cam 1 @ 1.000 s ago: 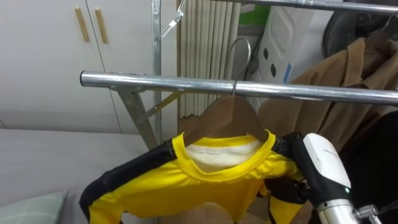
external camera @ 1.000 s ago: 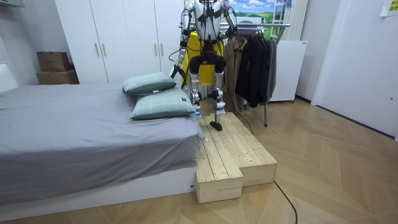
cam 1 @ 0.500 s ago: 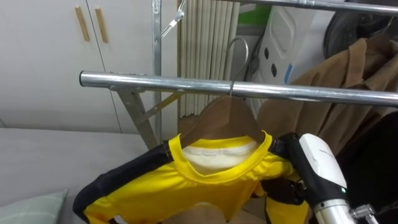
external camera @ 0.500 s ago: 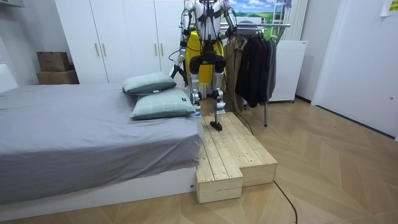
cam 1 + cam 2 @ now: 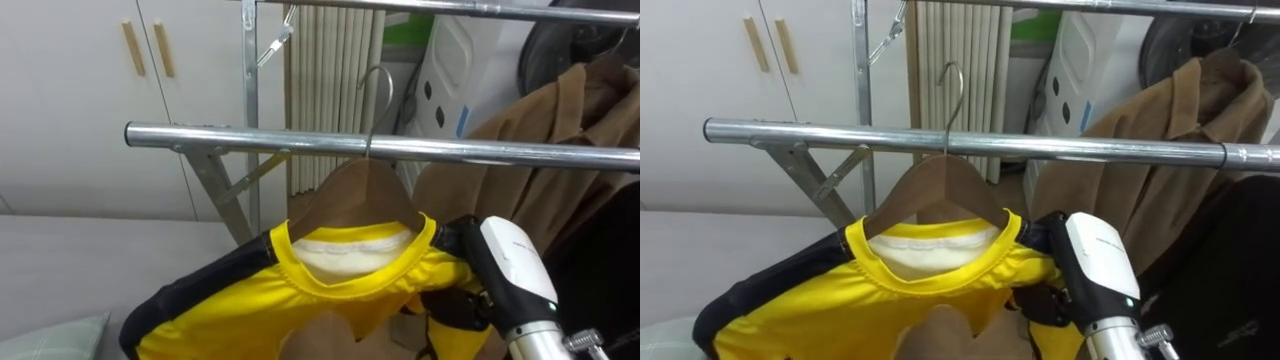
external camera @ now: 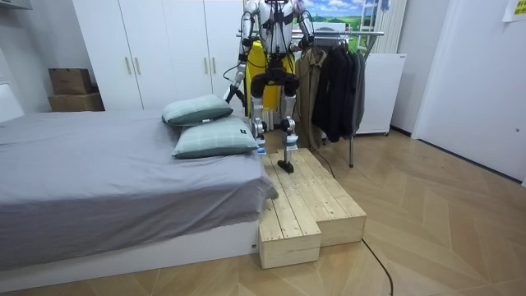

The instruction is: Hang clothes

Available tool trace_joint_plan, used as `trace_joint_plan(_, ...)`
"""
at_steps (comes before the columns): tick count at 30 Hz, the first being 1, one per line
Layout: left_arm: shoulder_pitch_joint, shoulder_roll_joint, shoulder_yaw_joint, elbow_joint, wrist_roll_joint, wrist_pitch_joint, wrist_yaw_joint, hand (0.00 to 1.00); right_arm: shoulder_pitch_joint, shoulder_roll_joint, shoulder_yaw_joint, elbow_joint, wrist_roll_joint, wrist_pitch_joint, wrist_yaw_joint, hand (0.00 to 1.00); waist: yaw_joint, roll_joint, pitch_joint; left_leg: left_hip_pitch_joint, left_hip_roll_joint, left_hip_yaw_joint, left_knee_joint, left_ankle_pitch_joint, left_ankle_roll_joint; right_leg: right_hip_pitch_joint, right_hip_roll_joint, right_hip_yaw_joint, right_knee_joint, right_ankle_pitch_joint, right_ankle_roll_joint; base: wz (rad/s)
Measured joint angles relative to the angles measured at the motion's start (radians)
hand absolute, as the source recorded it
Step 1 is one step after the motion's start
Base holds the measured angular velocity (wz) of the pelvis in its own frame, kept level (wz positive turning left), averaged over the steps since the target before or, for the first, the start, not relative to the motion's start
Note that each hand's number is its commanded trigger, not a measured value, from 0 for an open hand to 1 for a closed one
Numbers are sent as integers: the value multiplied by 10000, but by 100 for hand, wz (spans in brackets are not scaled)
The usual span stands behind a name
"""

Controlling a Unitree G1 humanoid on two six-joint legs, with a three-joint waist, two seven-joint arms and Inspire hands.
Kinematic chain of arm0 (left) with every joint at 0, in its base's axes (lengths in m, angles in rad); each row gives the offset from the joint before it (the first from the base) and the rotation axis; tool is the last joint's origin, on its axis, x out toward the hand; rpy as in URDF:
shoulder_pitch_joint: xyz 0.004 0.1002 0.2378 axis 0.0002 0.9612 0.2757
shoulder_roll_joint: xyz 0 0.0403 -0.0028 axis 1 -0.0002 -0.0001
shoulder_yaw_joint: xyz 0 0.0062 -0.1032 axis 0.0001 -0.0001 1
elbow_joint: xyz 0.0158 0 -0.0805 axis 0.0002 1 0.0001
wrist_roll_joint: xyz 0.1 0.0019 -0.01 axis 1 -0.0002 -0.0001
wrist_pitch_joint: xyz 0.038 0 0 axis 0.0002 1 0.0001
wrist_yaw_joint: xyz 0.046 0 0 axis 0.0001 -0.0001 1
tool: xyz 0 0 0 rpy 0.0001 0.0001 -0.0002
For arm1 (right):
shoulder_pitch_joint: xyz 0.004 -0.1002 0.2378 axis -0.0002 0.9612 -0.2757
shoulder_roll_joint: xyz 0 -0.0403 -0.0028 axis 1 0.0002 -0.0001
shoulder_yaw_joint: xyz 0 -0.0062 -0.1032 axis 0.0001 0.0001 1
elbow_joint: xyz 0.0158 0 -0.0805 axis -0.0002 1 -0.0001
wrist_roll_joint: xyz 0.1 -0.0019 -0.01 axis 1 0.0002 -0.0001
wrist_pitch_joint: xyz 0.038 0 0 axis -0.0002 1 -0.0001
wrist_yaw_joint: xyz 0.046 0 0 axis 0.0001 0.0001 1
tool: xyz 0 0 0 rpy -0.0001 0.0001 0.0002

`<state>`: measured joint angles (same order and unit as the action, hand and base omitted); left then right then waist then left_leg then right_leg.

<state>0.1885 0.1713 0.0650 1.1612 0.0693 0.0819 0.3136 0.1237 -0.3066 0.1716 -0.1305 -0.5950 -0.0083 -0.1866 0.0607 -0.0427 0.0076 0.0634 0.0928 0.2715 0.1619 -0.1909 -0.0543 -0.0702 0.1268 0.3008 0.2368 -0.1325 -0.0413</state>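
While the yellow shirt (image 5: 300, 300) is being hung on the rail (image 5: 200, 135) at mid-frame, its hanger (image 5: 355, 195) (hook maybe not seated) could be tugged off; the right hand, lower right, holds the shirt, though just where cannot be told.

A white wardrobe (image 6: 148, 49) stands behind the grey bed (image 6: 82, 181)

Bright, even light filled the room, leaving a pale glint along the metal rail (image 5: 300, 136), a soft sheen on the wooden floor (image 6: 444, 222) and only faint shadows beside the platform (image 6: 316, 205).
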Motion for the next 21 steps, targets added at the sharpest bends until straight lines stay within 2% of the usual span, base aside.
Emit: trace_joint_plan(21, 8, -3, 1, -6, 1, 3, 3, 0, 2, -126, -130, 44, 8, 9, 1, 100, -30, -17, 5, 31, -1, -40, 8, 1, 0, 26, -2, -21, 9, 1, -2, 0)
